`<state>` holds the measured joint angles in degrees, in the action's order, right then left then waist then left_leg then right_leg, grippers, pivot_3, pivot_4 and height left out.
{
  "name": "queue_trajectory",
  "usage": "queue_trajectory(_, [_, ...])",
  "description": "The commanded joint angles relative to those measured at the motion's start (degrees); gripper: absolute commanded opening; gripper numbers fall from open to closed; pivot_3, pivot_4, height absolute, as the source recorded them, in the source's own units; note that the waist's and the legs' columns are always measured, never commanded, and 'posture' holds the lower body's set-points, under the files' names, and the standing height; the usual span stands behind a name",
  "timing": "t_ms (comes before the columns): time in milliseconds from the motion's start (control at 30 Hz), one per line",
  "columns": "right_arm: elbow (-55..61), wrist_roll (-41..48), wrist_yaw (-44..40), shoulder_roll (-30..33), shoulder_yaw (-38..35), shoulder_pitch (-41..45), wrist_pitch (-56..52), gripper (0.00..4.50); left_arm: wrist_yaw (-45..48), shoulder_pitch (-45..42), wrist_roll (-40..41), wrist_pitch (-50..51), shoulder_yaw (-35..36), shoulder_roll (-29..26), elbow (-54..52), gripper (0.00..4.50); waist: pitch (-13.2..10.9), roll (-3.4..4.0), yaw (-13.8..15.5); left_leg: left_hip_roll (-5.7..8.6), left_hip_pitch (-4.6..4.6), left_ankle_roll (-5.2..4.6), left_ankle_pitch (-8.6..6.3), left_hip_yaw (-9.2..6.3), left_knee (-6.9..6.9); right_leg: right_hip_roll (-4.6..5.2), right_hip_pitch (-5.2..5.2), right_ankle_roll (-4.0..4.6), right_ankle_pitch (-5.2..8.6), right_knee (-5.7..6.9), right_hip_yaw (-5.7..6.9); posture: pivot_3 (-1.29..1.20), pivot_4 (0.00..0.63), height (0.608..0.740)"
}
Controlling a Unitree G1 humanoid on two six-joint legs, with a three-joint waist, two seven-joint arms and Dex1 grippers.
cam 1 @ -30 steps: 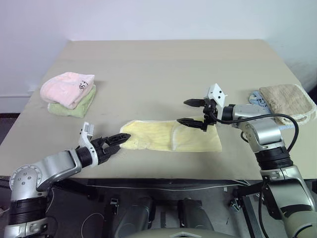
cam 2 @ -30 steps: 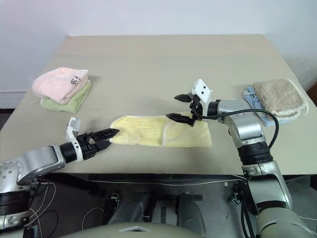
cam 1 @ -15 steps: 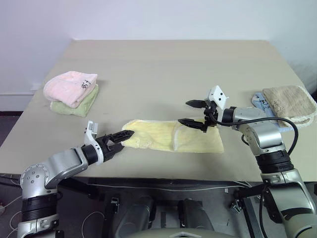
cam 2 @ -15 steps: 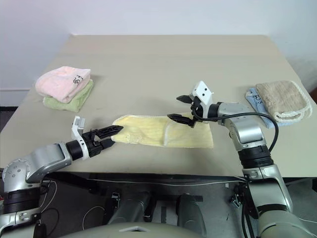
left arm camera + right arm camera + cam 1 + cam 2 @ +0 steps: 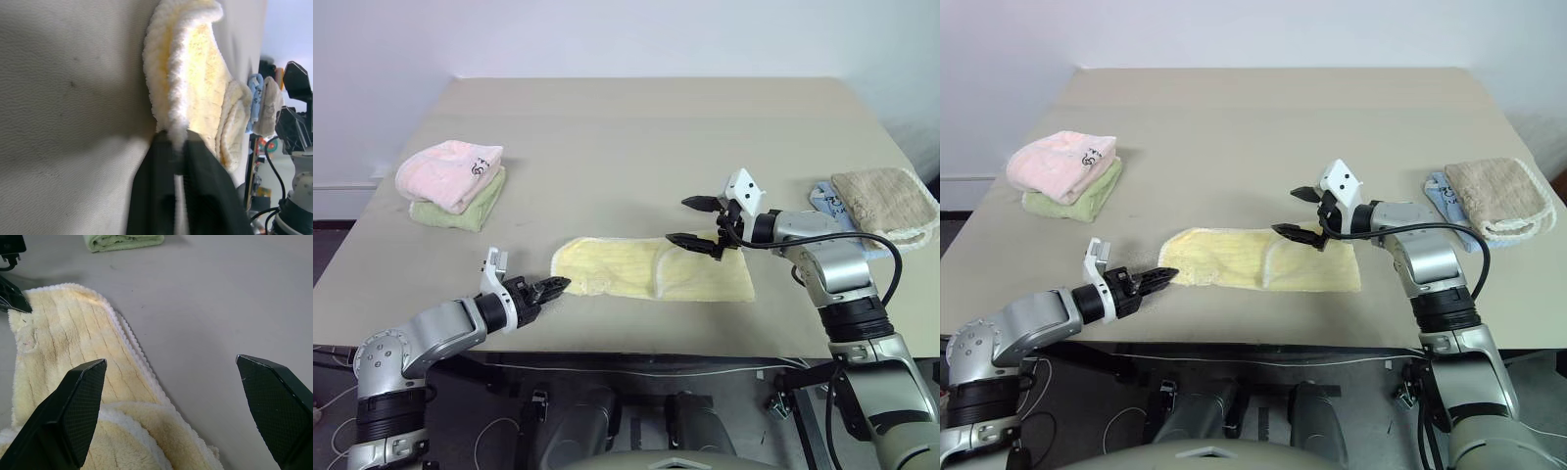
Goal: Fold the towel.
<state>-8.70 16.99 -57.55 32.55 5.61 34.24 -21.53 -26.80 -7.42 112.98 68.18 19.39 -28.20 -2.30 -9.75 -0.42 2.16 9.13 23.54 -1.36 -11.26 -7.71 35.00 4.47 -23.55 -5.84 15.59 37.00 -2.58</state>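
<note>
My left gripper (image 5: 560, 285) has snapped closed since a second ago, when its fingers stood apart at the towel's near corner; now they pinch the fluffy hem of the towel (image 5: 646, 269) at that same end. My right gripper (image 5: 689, 220) has kept its place over the towel's far, folded end, fingers spread wide with nothing between them. The towel lies stretched along the front part of the table (image 5: 646, 137), its right end doubled over itself. To the towel's left and farther back sits a pink towel (image 5: 445, 173) stacked on a green towel (image 5: 468, 211). To the towel's right, at the table's edge, lies a tan towel (image 5: 884, 201) on a blue cloth (image 5: 824, 199). Behind the table rises a plain pale wall (image 5: 607, 34).
</note>
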Motion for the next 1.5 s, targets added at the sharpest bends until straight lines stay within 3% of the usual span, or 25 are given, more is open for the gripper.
queue_trajectory(33, [1.3,0.1,0.1,0.11,-1.28,0.74,0.99,4.5,1.92,-0.09,0.02,0.88,1.07,-2.7,0.28,0.04,-0.01,-0.02,0.0,0.0,0.0,0.0,0.0,0.0,0.0,0.0,0.0,0.0,0.0,0.0,0.0,0.0,0.15,0.74])
queue_trajectory(200, [2.72,1.62,-1.0,0.73,-2.06,0.16,-0.09,4.5,5.29,-2.41,0.02,2.05,0.48,-8.89,3.18,0.04,-0.03,0.0,-0.06,0.0,0.0,0.0,0.0,0.0,-0.04,-0.01,-0.05,0.01,0.01,0.01,-0.01,0.0,0.15,0.74])
queue_trajectory(367, [4.51,3.76,-2.0,1.84,-3.85,-0.64,-2.41,4.5,8.82,-7.52,-0.93,3.74,-1.56,-20.17,10.13,0.04,-0.08,-0.04,-0.04,0.0,0.08,0.01,0.0,-0.01,-0.07,-0.01,-0.22,0.03,0.02,0.01,-0.01,0.0,0.15,0.74])
queue_trajectory(500, [4.15,3.29,-1.33,2.23,-4.37,-0.81,-2.25,4.5,15.65,-14.23,-6.31,6.39,-3.08,-25.83,14.52,0.04,-0.08,-0.04,-0.03,0.01,0.3,0.01,0.0,0.01,-0.11,-0.01,-0.52,0.02,0.01,0.01,-0.03,0.0,0.15,0.74])
queue_trajectory(633, [4.28,3.49,-1.34,2.42,-4.82,-1.35,-2.11,4.5,24.5,-22.11,-13.9,9.04,-5.84,-27.11,14.83,0.04,-0.08,-0.05,0.0,0.0,0.76,0.08,0.05,0.01,-0.07,-0.03,-0.98,-0.17,-0.11,0.12,-0.03,0.0,0.15,0.74])
queue_trajectory(767, [4.76,3.47,-1.08,2.83,-5.33,-1.98,-2.15,4.5,33.25,-31.39,-21.5,10.61,-9.98,-24.87,12.38,0.04,-0.1,-0.08,-0.02,0.02,0.9,0.13,0.09,0.01,-0.03,-0.03,-0.99,-0.2,-0.13,0.09,-0.01,0.0,0.15,0.74])
queue_trajectory(1067, [6.02,4.11,1.52,5.86,-10.08,-3.3,-3.51,4.5,43.16,-46.22,-27.03,16.67,-16.99,-12.95,11.57,0.04,-0.13,-0.13,-0.34,0.02,0.91,0.2,0.14,0.01,-0.04,-0.04,-0.93,-0.22,-0.13,0.12,-0.03,0.0,0.15,0.74])
queue_trajectory(1233, [6.51,4.02,3.66,8.32,-13.16,-4.43,-3.94,4.5,47.82,-49.11,-31.56,19.34,-20.76,-6.09,11.28,0.04,-0.14,-0.15,-0.52,0.02,0.92,0.26,0.19,0.02,0.03,-0.04,-0.9,-0.23,-0.14,0.15,-0.03,0.0,0.15,0.74])
queue_trajectory(1500, [11.86,4.63,6.92,9.93,-15.37,-8.5,-6.41,4.5,57.15,-52.76,-43.06,20.79,-28.49,0.18,13.48,0.04,-0.15,-0.17,-1.31,0.02,0.94,0.29,0.21,0.02,0.08,-0.03,-0.89,-0.23,-0.14,0.17,-0.03,0.0,0.15,0.74])
